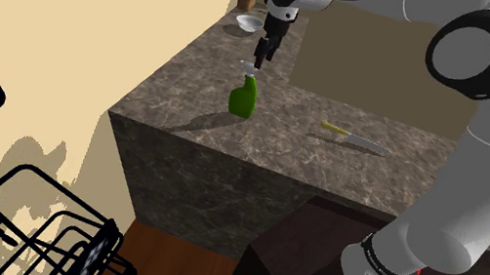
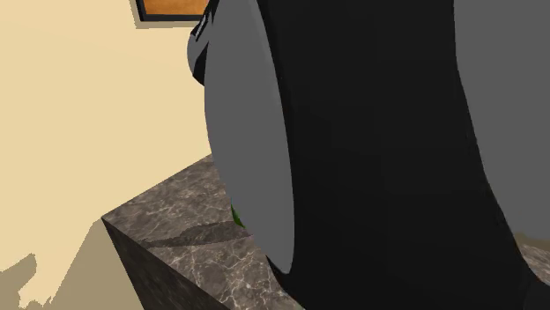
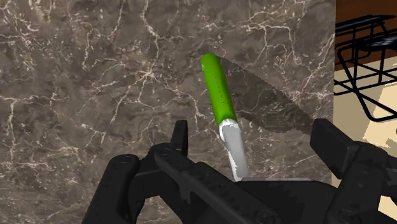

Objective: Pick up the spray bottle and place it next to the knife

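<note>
Nearest the wrist camera, all-black two-finger gripper [image 3: 254, 137], fingers [image 3: 180, 137] standing well apart and clasping nothing. Just beyond, between those fingers and touched by neither, grey-white trigger head [image 3: 234, 149] of a slender green spray bottle [image 3: 217, 89]. Stands on the dark veined stone countertop [image 3: 76, 95], directly under the hand, which hovers just above its head in the shoulder view. Probably handles light and stiff, with smooth sides that may slip, and narrow enough at the base to tip if nudged. Best taken around the neck just under the trigger head, or across the upper body. Farther along the counter, toward the shoulder view's right, grey-bladed knife with a yellow-green handle [image 1: 355, 137], well apart from the bottle. Farther back, near the wall, small white bowl [image 1: 247, 22].
</note>
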